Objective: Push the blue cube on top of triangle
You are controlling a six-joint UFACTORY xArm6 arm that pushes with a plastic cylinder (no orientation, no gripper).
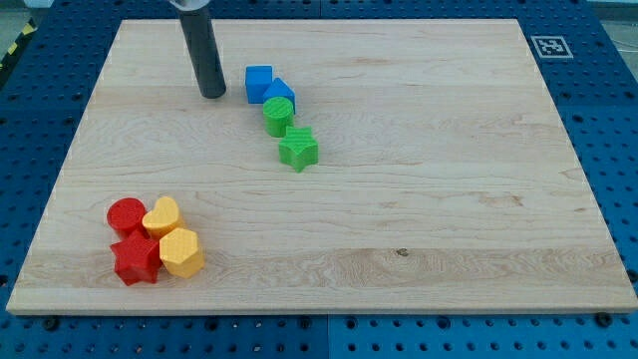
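One blue cube [258, 82] sits upright, right of my tip [212, 95].

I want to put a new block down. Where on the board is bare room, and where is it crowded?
Bare: the board's whole right half. Crowded: red and yellow cluster at the bottom left; blue cube chained with green blocks near top centre, my tip just left.

No readable txt; b/w marker tag [547, 46] on board corner [518, 30].

Bright, even overhead light, soft short shadows, sharp focus throughout.
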